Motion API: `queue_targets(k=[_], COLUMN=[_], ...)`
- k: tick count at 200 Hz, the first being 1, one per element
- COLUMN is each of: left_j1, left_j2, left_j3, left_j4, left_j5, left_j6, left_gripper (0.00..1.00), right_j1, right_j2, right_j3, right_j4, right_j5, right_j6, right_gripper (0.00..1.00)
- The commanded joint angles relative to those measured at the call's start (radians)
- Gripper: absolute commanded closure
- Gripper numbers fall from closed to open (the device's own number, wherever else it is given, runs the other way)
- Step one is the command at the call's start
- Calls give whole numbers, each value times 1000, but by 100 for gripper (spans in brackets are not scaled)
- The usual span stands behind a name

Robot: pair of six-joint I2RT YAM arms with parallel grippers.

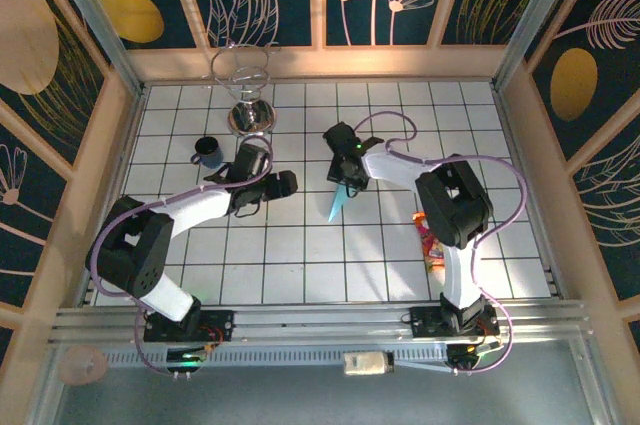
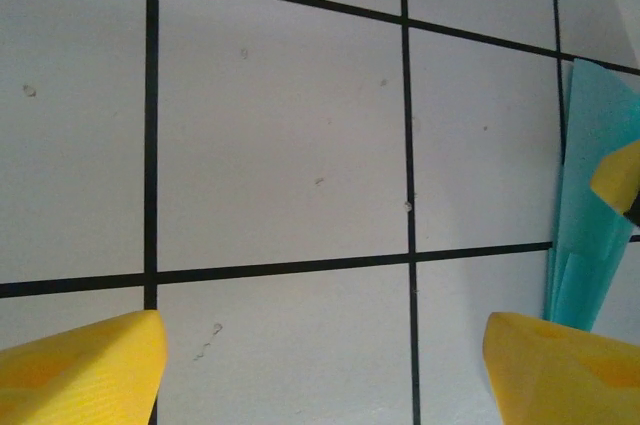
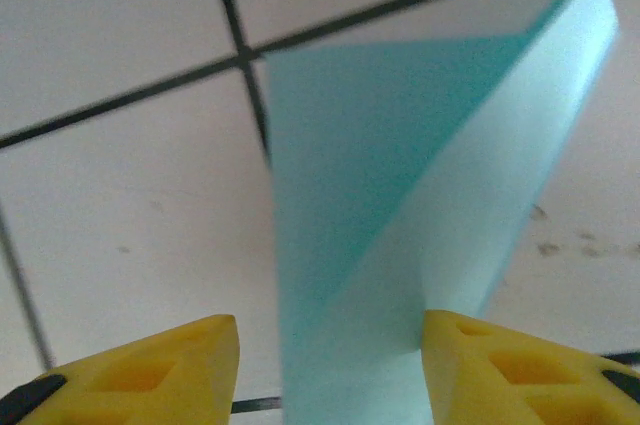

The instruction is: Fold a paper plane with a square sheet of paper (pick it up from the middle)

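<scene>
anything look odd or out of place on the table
An orange-red snack packet lies on the table, right of the paper plane and against the right arm. It looks like stray clutter and has no part in paper folding.

Narrow light-blue paper plane (image 1: 338, 207) lies mid-table on white tiles, tip pointing toward the near edge
</scene>
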Motion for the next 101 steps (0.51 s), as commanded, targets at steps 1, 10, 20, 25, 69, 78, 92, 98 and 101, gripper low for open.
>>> queue_targets(k=[1,10,20,25,69,78,92,98,101], left_j1=[8,10,10,12,13,13,13,13,13], left_j2=[-17,-16,-14,-13,1,2,4,4,4], left_j3=[-23,-26,-28,-28,-27,-28,-26,-27,-27], left_j4=[39,42,43,44,50,50,50,50,50], left_j5=[-19,-20,-21,-21,-16,-16,-18,-19,-20], left_j6=[-12,-11,-11,-11,-11,-12,-13,-14,-15], left_gripper=[16,16,15,15,15,15,15,14,14], right_j1=[14,16,18,22,26,27,27,26,27], right_j2=[7,8,1,-2,-13,-16,-20,-21,-23], right_j3=[40,40,38,37,36,36,34,35,35], right_j4=[-95,-103,-109,-110,-119,-120,-119,-119,-119], right_j5=[127,135,143,146,159,160,161,163,162], right_j6=[120,129,139,140,151,149,150,148,149], right_gripper=[53,55,57,58,63,64,70,73,75])
